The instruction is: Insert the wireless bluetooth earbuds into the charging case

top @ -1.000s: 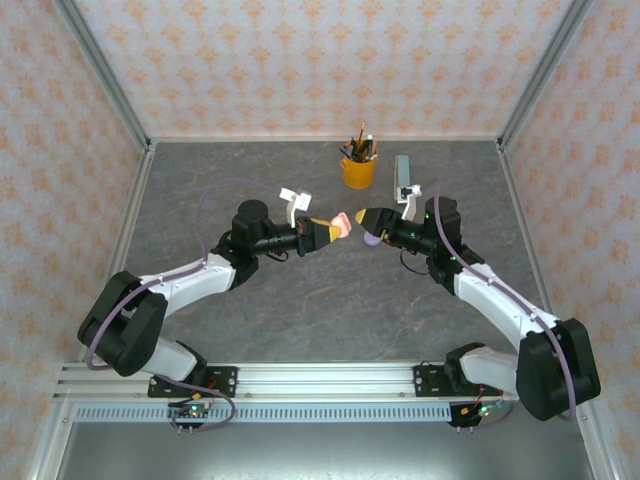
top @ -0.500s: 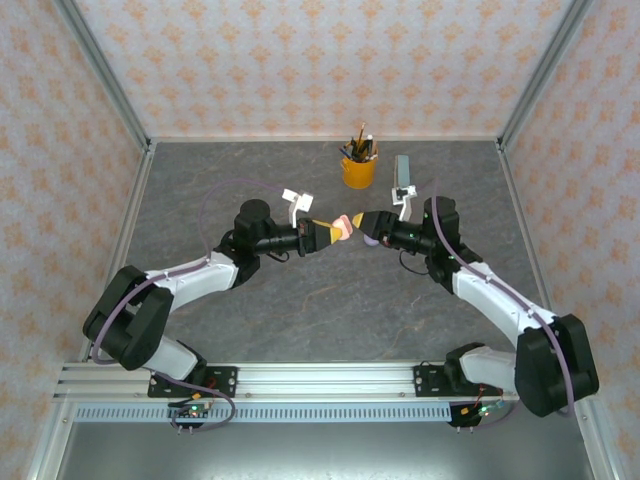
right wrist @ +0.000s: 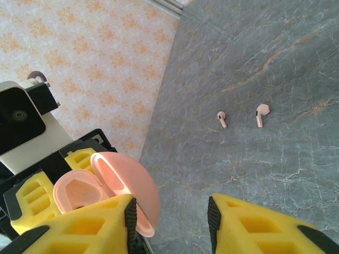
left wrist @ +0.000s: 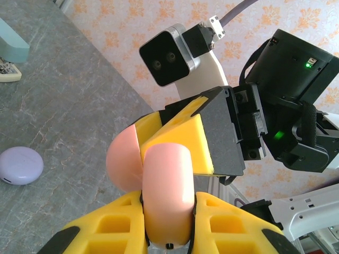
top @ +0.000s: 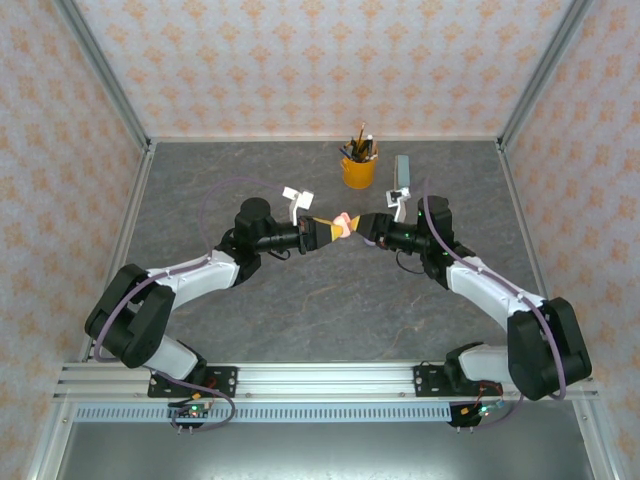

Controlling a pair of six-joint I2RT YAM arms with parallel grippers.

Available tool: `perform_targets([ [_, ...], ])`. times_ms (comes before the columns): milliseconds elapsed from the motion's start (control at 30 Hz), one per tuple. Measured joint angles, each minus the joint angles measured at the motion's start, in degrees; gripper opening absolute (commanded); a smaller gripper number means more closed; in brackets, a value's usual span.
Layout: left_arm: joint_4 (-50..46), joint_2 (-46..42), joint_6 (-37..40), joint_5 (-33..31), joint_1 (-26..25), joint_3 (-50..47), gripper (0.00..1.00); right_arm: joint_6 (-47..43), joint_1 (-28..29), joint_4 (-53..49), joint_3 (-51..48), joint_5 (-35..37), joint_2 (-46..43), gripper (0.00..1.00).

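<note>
Task status: early stage, with no earbud seated. The left end effector (left wrist: 168,225) is clamped on the pale pink charging case (left wrist: 165,185), holding it above the bench (right wrist: 275,47) at the centre of the top view. The case lid (right wrist: 135,185) stands raised and the cavity appears empty. The right end effector (right wrist: 169,211) has its jaws apart, one finger against the lid, gripping nothing. Two pale pink earbuds (right wrist: 221,118) lie on the bench in the upper right of the right wrist view, well apart from the case. A closed lilac case (left wrist: 21,165) rests at the left of the left wrist view. You have both pink earbuds left to pick up and insert.
</note>
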Motion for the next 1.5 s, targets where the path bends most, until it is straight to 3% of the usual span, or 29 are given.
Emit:
perform_targets([
  [433, 0.2, 1.0, 0.0, 0.0, -0.1, 0.8, 0.00, -0.4, -0.1, 0.4, 0.4, -2.6, 0.7, 0.37],
  [1200, 0.9, 2.0, -0.5, 0.0, -0.2, 1.4, 0.01, -2.6, -0.3, -1.0, 2.0, -2.9, 1.4, 0.12],
  [1367, 0.9, 2.1, -1.0, -0.1, -0.2, 1.5, 0.10, -3.3, -0.4, -1.6, 2.0, -2.8, 1.4, 0.06],
  [1500, 0.9, 2.4, -1.5, -0.5, -0.2, 1.5, 0.34, -3.8, -0.4, -2.9, 2.3, -2.1, 1.4, 0.01],
])
